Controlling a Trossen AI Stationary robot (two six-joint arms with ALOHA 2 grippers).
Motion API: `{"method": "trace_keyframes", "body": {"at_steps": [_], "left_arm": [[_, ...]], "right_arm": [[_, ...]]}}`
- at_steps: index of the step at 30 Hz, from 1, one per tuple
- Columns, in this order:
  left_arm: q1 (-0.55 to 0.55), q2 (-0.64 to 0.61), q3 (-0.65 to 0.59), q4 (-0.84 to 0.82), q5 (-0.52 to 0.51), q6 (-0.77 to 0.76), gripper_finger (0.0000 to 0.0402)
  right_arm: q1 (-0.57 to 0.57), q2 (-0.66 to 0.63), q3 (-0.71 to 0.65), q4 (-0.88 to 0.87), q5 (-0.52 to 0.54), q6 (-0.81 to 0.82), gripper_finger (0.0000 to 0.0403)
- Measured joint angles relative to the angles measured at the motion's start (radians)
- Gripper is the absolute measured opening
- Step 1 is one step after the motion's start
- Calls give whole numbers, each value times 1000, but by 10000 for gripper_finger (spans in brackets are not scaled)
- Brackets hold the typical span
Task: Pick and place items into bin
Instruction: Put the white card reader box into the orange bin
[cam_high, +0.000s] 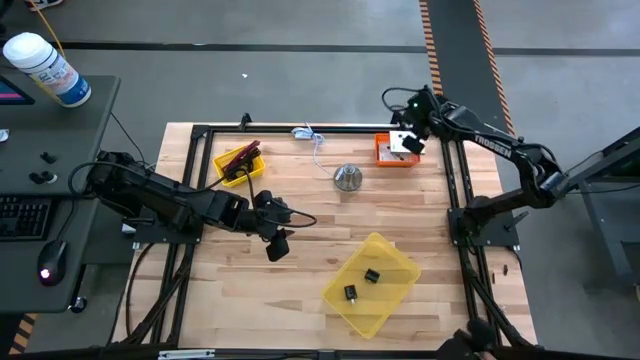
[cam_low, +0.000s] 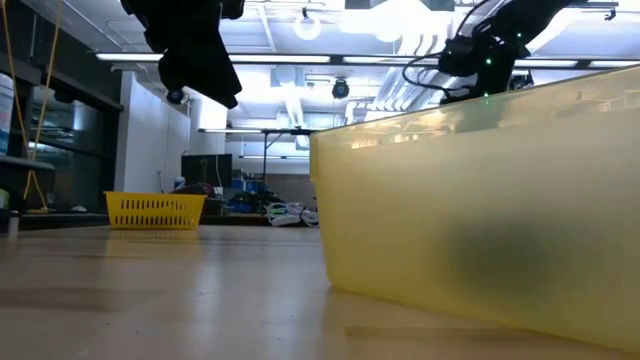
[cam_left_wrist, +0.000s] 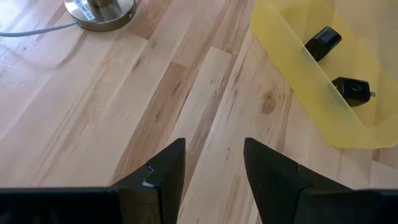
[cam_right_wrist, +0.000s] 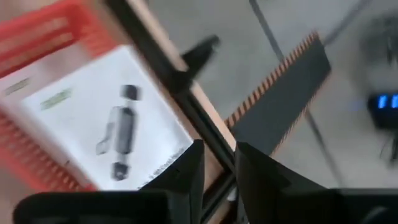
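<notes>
The yellow bin (cam_high: 372, 283) lies on the table's near right part, with two tiny black cubes (cam_high: 371, 275) (cam_high: 351, 292) in it. They also show in the left wrist view, bin (cam_left_wrist: 292, 56) and cubes (cam_left_wrist: 323, 42) (cam_left_wrist: 351, 90). My left gripper (cam_high: 278, 245) (cam_left_wrist: 213, 168) hangs open over bare wood left of the bin, holding nothing. My right gripper (cam_high: 410, 140) (cam_right_wrist: 219, 168) hovers open, with a narrow gap, over the orange tray's (cam_high: 384, 150) far right edge. A white card with dark marks (cam_right_wrist: 112, 118) rests on that tray, sticking out over its rim. A maroon stick and a black cable (cam_high: 240, 162) lie in a yellow basket.
A silver metal dome (cam_high: 347, 177) (cam_left_wrist: 99, 9) stands mid-table, and a thin white-blue cord (cam_high: 315, 140) lies behind it. A black frame (cam_high: 455, 180) rims the table. In the low view the bin wall (cam_low: 480, 200) fills the right and the basket (cam_low: 155, 210) sits far left.
</notes>
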Motion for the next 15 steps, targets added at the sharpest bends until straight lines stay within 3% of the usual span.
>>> {"method": "trace_keyframes", "body": {"at_steps": [4,9,15], "left_arm": [[0,0,0,0,0,1,150],[0,0,0,4,-1,2,150],[0,0,0,13,-1,3,150]], "right_arm": [[-81,0,0,-33,-50,153,61],[-165,0,0,-52,-145,297,8],[-173,0,0,-23,-159,381,3]]}}
